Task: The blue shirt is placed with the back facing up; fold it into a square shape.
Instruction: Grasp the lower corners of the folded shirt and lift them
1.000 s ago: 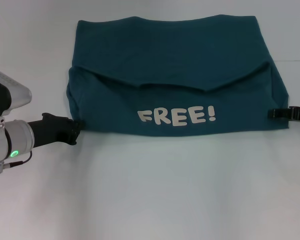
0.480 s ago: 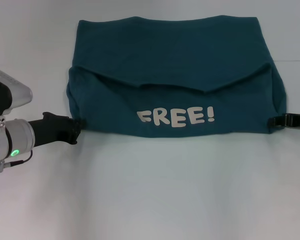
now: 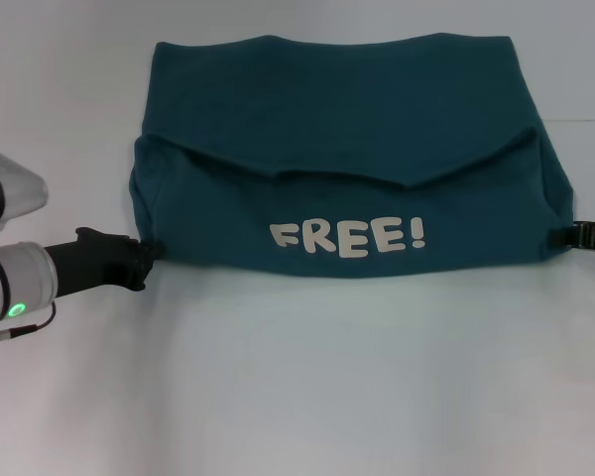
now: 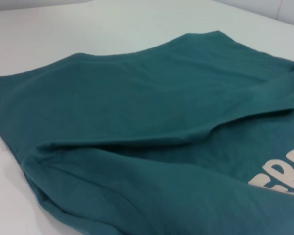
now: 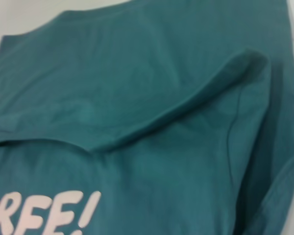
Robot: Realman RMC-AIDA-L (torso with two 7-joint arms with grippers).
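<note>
On our left, the left tool (image 3: pixel 144 260) sits low on the white surface (image 3: pixel 307 377), its tip touching the near left corner of the blue shirt (image 3: pixel 347 139); we cannot tell how its fingers stand. The shirt lies folded across the far middle of the surface, cream "FREE!" lettering (image 3: pixel 347 236) facing up on the near flap. At the shirt's near right corner, the right tool (image 3: pixel 590 235) pokes in from the edge, state unclear.

- Blue shirt (image 3: pixel 347 159): dark teal, soft fabric, partly folded into a wide rectangle.
- Near flap turned up over the body, cream "FREE!" lettering showing.
- Lying flat on the white desk (image 3: pixel 297 377).
</note>
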